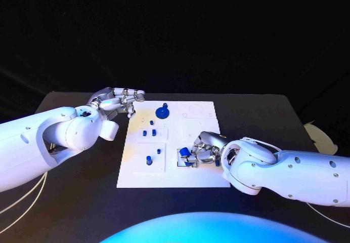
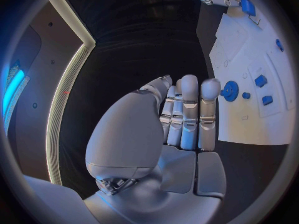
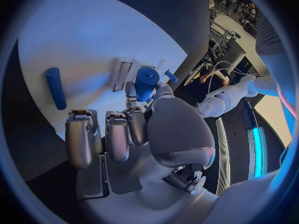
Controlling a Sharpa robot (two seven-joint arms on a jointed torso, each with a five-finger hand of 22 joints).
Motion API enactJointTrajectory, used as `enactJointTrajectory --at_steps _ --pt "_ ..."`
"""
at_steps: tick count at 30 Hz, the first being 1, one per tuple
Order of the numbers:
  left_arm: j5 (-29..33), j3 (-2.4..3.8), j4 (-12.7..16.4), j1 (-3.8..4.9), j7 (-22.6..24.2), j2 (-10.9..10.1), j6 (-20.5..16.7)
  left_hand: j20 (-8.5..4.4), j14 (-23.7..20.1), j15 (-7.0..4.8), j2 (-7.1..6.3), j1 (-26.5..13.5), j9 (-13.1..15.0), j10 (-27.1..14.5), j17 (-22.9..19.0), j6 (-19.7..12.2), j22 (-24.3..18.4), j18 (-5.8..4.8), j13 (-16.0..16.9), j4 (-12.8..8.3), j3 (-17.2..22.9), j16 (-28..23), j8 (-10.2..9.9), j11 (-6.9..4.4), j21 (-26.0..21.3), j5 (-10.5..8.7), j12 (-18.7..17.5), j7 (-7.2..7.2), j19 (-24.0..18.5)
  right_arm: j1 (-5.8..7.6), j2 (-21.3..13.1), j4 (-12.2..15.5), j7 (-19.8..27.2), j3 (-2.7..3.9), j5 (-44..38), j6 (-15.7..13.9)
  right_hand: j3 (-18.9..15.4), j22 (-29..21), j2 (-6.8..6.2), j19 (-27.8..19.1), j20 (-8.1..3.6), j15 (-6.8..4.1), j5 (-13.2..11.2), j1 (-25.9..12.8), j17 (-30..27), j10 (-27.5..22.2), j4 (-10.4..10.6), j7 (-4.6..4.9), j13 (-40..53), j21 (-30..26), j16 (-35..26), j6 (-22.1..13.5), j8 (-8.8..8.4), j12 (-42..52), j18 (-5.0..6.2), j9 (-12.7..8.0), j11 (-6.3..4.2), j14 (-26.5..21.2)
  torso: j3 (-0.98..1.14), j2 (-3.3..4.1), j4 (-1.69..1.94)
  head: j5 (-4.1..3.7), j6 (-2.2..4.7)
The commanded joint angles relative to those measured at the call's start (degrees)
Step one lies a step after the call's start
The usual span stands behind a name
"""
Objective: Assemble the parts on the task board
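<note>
**At the board's near right corner, a blue part in my fingers**

Down at five o'clock on the board (image 1: pixel 171 174), my right hand (image 1: pixel 206 151) is curled in, pinching a short blue cylinder (image 3: pixel 146 80) between thumb and fingertips. It sits right over the recessed slots in that corner, but whether it's touching the plate, I can't tell. Its long axis looks tilted, round end leaning back toward my palm, though the fisheye bends things, so I won't swear to the angle.

Left hand (image 1: pixel 117 101) hovers off the board's eleven o'clock corner, fingers straight and close together, holding nothing. The gear (image 1: pixel 162 111) stands just beside it at twelve o'clock.

Risk now: if that tilt is real, I'd guess the cylinder catches the slot's rim instead of seating, and pushing harder could flick it from my pinch. A blue rod (image 3: pixel 55 87) lies flat nearby, long axis along the plate; a careless sweep could roll it.
</note>
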Motion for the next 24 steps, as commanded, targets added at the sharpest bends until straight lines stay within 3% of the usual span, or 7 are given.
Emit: enactJointTrajectory --at_steps 1,4,6,9,13,18,24 --pt "0.3 0.04 0.2 0.03 0.2 0.1 1.0 0.02 -0.4 0.1 0.23 -0.2 -0.1 -0.4 -0.1 -0.4 0.0 0.4 0.1 -0.1 -0.4 -0.1 0.0 0.15 -0.3 0.06 0.4 0.12 0.1 0.0 0.3 -0.3 -0.3 0.0 0.7 0.6 -0.6 13.4 0.1 3.8 -0.33 -0.4 -1.9 -1.0 12.0 0.6 0.1 -1.02 4.2 -0.2 0.2 0.8 0.39 0.1 -0.44 0.3 -0.2 5.2 0.02 0.04 -0.01 0.06 0.02" --pt "0.3 0.04 0.2 0.03 0.2 0.1 1.1 0.02 -0.4 0.1 0.23 -0.2 -0.1 -0.4 -0.1 -0.4 0.0 0.4 0.1 -0.1 -0.4 -0.1 0.0 0.15 -0.3 0.06 0.4 0.12 0.1 0.01 0.6 -0.7 -0.3 0.01 0.8 0.1 -2.1 13.4 -0.38 3.7 -0.35 -0.4 -8.1 -3.7 12.0 0.6 0.0 -1.02 4.3 -0.3 0.2 0.8 0.7 0.0 -0.43 0.7 -0.15 5.2 0.01 0.0 -0.05 0.09 0.0" --pt "0.3 0.04 0.2 0.03 0.2 0.1 1.0 0.02 -0.4 0.1 0.23 -0.2 -0.1 -0.4 -0.1 -0.4 0.0 0.4 0.1 -0.1 -0.4 -0.1 0.0 0.15 -0.3 0.06 0.4 0.12 0.1 0.02 0.8 -1.0 -0.1 0.01 0.9 -0.2 -2.1 13.3 -2.66 3.6 -0.32 -0.35 -14.1 -6.7 11.9 0.4 0.3 -0.93 4.0 -0.6 0.1 0.5 0.82 -0.5 -0.37 0.9 0.0 5.2 -0.01 -0.02 -0.07 0.15 -0.04" --pt "0.3 0.04 0.2 0.03 0.2 0.1 1.1 0.02 -0.4 0.1 0.24 -0.2 -0.1 -0.4 -0.1 -0.4 -0.1 0.4 0.1 -0.1 -0.4 -0.1 0.0 0.15 -0.3 0.06 0.4 0.12 0.1 0.04 1.0 -1.2 0.2 0.01 1.2 -0.5 -0.5 13.2 -6.46 3.4 -0.22 -0.19 -19.0 -10.0 11.6 -0.1 0.4 -0.68 3.4 -1.1 0.0 -0.1 0.88 -1.4 -0.25 1.3 0.11 5.1 -0.01 0.03 -0.02 0.1 -0.02" --pt "0.3 0.04 0.2 0.03 0.1 0.0 1.1 0.02 -0.4 0.1 0.25 -0.2 -0.1 -0.5 -0.1 -0.4 -0.1 0.4 0.1 -0.1 -0.5 -0.1 0.0 0.15 -0.4 0.07 0.4 0.12 0.1 0.06 1.1 -1.3 0.4 0.01 1.2 -0.9 -0.1 12.9 -8.13 3.1 -0.09 -0.04 -20.3 -11.1 11.2 -0.7 0.5 -0.48 2.6 -2.0 -0.1 -0.7 0.84 -2.4 -0.09 1.5 0.3 5.0 0.0 0.01 -0.03 0.14 -0.12" --pt "0.3 0.04 0.2 0.03 0.1 0.0 1.1 0.02 -0.4 0.1 0.25 -0.2 -0.1 -0.5 -0.1 -0.4 -0.1 0.4 0.1 -0.1 -0.5 -0.1 0.0 0.15 -0.4 0.07 0.4 0.12 0.1 0.08 1.1 -1.2 0.4 0.01 0.3 -1.8 -0.1 12.8 -8.6 2.9 -0.03 0.03 -20.8 -11.5 11.0 -1.0 0.5 -0.38 2.2 -2.4 -0.3 -1.0 0.82 -3.1 0.0 1.5 0.38 5.0 0.01 -0.03 -0.05 0.11 -0.14" --pt "0.3 0.04 0.2 0.02 0.1 0.0 1.1 0.02 -0.4 0.1 0.25 -0.2 -0.1 -0.5 -0.1 -0.4 -0.1 0.4 0.1 -0.1 -0.5 -0.1 0.0 0.15 -0.4 0.07 0.4 0.12 0.1 0.07 0.3 -0.1 1.1 0.01 -1.3 -2.9 2.4 13.0 -5.23 3.2 0.04 0.02 -15.8 -8.1 11.4 -0.5 0.2 -0.5 3.0 -1.8 -0.1 -0.9 1.33 -2.4 -0.13 2.0 0.28 5.1 0.07 -0.01 -0.02 0.17 -0.13"
